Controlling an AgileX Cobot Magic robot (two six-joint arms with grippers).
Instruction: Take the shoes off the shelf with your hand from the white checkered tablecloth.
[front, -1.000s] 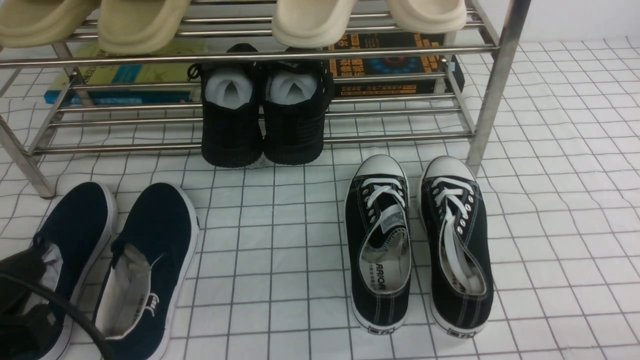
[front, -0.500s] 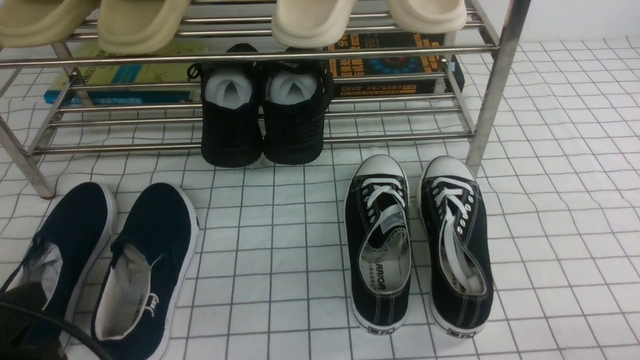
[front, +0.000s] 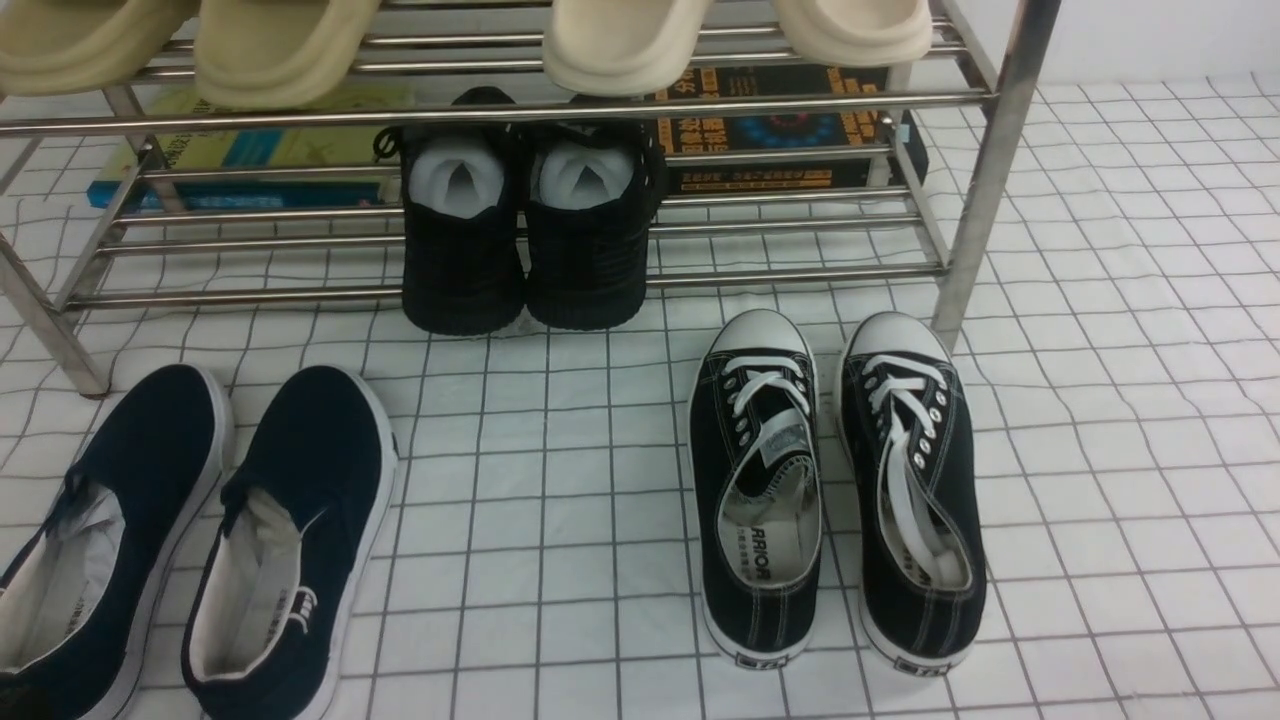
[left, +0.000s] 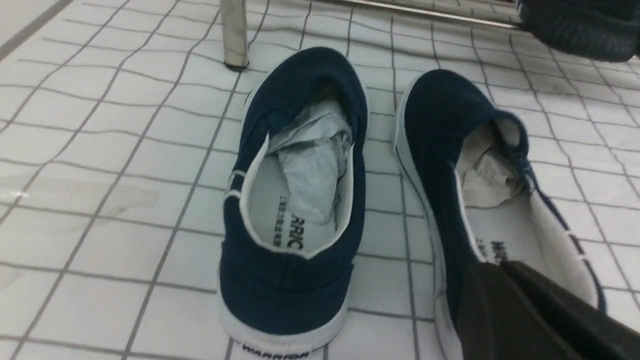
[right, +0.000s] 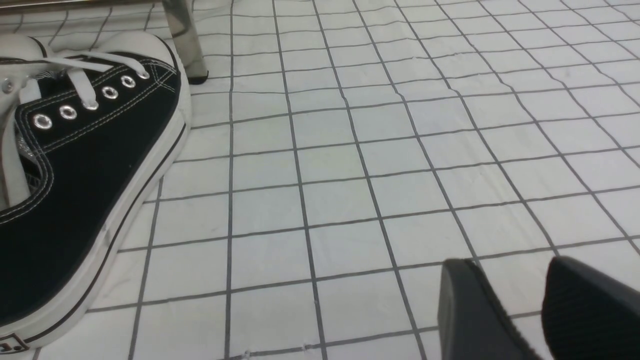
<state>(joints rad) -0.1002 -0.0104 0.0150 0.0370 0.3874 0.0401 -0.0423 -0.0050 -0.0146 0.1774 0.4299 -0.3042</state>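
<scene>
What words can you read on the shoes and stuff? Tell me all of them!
"WARRIOR": heel edge of a navy slip-on, partly cut off.
"...RRIC...": that shoe's insole; the small print beside it is too blurred.
"...ARRIOR": insole of a black lace-up sneaker, seen sideways.
The dark box and green book behind the shelf: print too small to read.

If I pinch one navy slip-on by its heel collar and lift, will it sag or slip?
The navy slip-on looks like thin canvas, so its collar will probably fold under a pinch. The crumpled paper in the toe should help the front keep shape. The white rubber sole likely keeps the bottom stiff, so it may hang toe-down rather than flop.
</scene>
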